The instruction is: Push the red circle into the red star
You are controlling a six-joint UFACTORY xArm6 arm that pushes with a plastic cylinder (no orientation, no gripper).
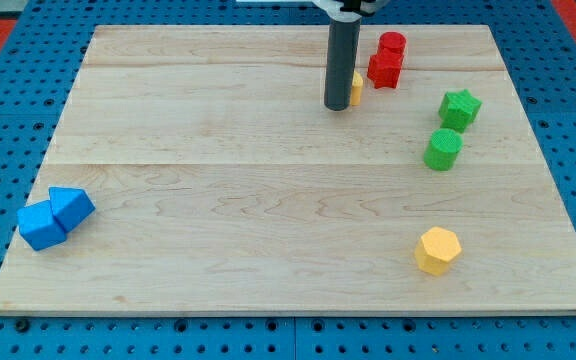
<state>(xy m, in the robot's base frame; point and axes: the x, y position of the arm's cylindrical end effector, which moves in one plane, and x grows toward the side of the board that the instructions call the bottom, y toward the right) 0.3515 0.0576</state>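
Note:
The red circle (pixel 393 44) sits near the view's top, right of centre, touching the red star (pixel 384 70) just below it. My rod comes down from the top edge and my tip (pixel 337 105) rests on the board to the left of the red star, a short gap away. A small yellow block (pixel 357 88) is partly hidden right behind the rod, between my tip and the red star.
A green star (pixel 460 108) and a green cylinder (pixel 444 149) sit at the right. A yellow hexagon (pixel 437 250) lies at the lower right. Two blue blocks (pixel 55 216) touch each other at the left edge of the wooden board (pixel 218 250).

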